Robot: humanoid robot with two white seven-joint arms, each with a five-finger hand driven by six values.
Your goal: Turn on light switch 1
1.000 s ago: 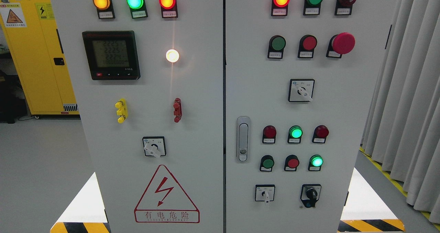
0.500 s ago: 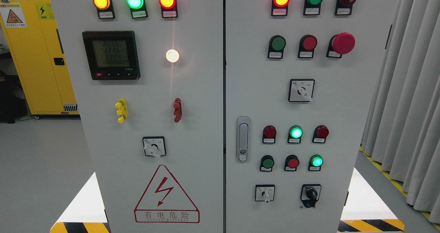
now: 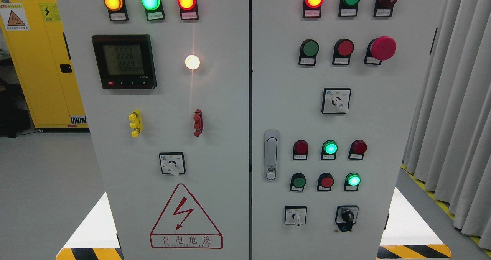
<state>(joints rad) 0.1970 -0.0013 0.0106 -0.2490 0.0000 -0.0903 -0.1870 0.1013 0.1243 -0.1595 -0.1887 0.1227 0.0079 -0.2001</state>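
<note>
**No hand in frame before the two-door control cabinet**

Neither robot hand shows, so how far either is open cannot be told. Which control is light switch 1 cannot be told either; the small labels are too blurred to read.

The left door (image 3: 215, 99) carries three lit lamps along the top (amber (image 3: 113, 1), green (image 3: 150, 0), red (image 3: 187, 0)), a digital meter (image 3: 124, 61) with rows of digits, a glowing white lamp (image 3: 192, 62) at its 3 o'clock, a yellow terminal (image 3: 135, 123), a red terminal (image 3: 198, 122) and one rotary selector (image 3: 172, 163). At 6 o'clock from that selector sits a red warning triangle (image 3: 185, 216) reading "有电危险".

The right door (image 3: 383, 137) holds a latch handle (image 3: 271, 155), two white-plate rotary selectors, one black knob switch (image 3: 347, 216) and a red mushroom button (image 3: 382, 48).

A yellow cabinet (image 3: 42, 60) stands at 9 o'clock, grey curtains (image 3: 456, 118) at 3 o'clock.
</note>
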